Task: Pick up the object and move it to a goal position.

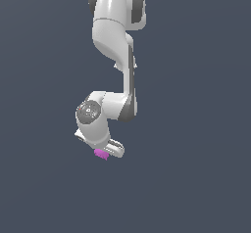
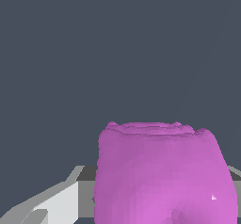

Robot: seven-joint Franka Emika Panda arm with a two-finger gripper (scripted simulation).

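Lower centre of exterior view, magenta object [image 1: 101, 153] sits right under the gripper [image 1: 104, 151]; fingers look clamped on it, grasp step done I'd say, next carry to goal

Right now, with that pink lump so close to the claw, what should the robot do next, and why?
Probably keep the fingers closed and carry the block to the goal. The pink block fills the wrist view and sits right under the gripper in the exterior view, and the wrist view shows a firm grip.
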